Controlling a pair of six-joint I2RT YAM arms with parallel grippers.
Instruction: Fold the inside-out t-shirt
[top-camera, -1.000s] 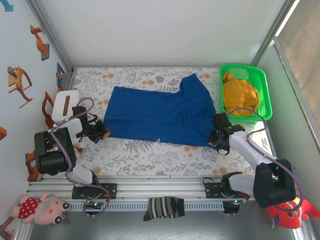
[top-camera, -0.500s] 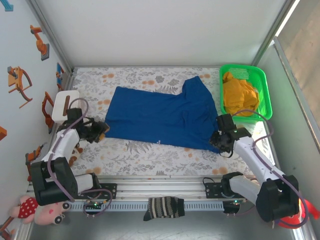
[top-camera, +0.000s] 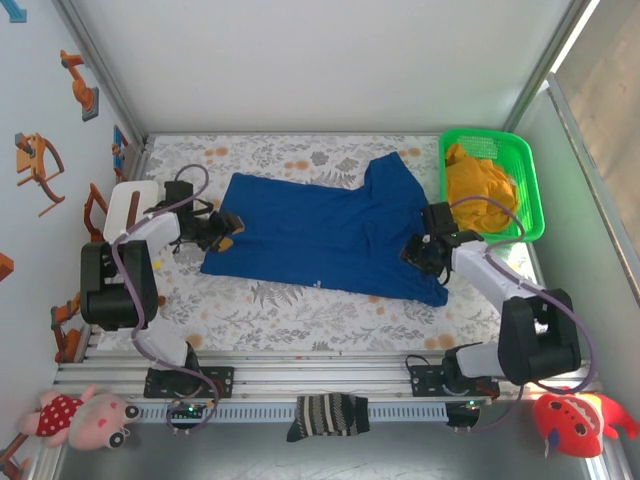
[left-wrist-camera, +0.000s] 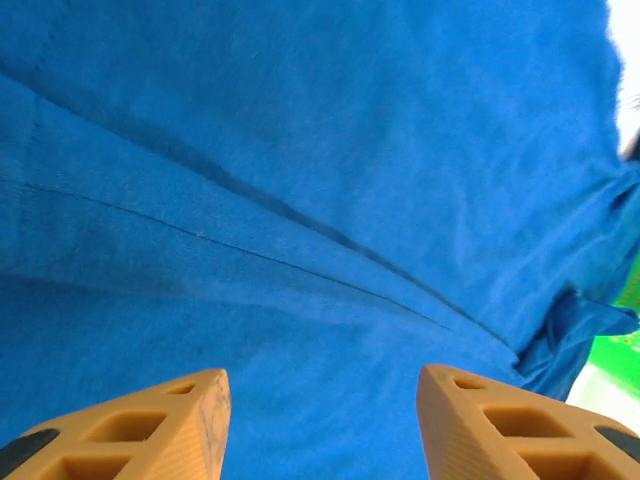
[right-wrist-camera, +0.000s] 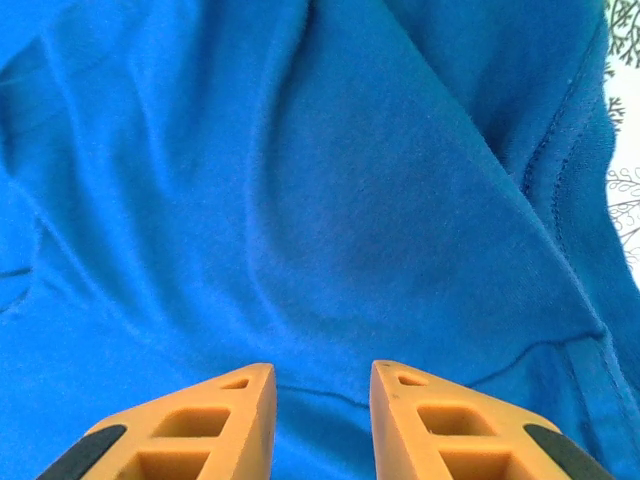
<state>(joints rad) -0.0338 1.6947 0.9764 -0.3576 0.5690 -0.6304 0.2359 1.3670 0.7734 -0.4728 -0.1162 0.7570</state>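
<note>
The inside-out t-shirt (top-camera: 320, 232), royal blue, lies spread across the floral table, one sleeve pointing to the back right. My left gripper (top-camera: 228, 224) hovers over the shirt's left end. In the left wrist view its orange fingers (left-wrist-camera: 160, 425) stand wide apart over creased blue cloth (left-wrist-camera: 320, 200), and the gripper (left-wrist-camera: 322, 405) is open with nothing pinched. My right gripper (top-camera: 414, 250) is over the shirt's right part. In the right wrist view that gripper (right-wrist-camera: 322, 390) is open with a narrower gap, and a hem of the shirt (right-wrist-camera: 330, 230) lies below it.
A green basket (top-camera: 527, 170) holding a mustard-yellow garment (top-camera: 482, 190) stands at the back right, close to the right arm. A white box (top-camera: 130, 207) sits at the left edge. A dark striped sock (top-camera: 328, 414) lies on the front rail between plush toys (top-camera: 85, 418).
Both grippers have gone from shut to open. The left one moved back and right onto the shirt's left end. The right one moved back and left over the shirt.
</note>
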